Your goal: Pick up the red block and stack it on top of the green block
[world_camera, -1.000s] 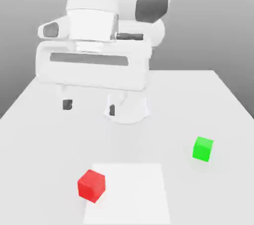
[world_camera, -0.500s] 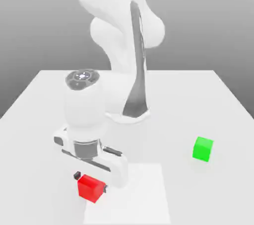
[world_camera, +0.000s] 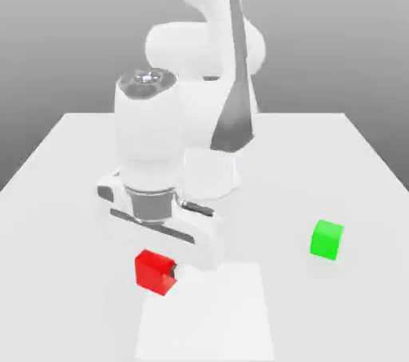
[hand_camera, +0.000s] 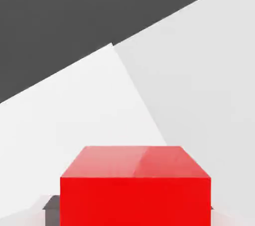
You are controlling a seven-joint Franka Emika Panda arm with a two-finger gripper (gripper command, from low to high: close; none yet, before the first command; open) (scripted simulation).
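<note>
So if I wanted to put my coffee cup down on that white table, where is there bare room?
Plenty. The table is bare along the exterior view's left edge, and across the near right corner in front of the green block. The stretch between that block and the red block is open too. It is crowded only around the hand, shut on the red block, and the arm's base behind.
</note>
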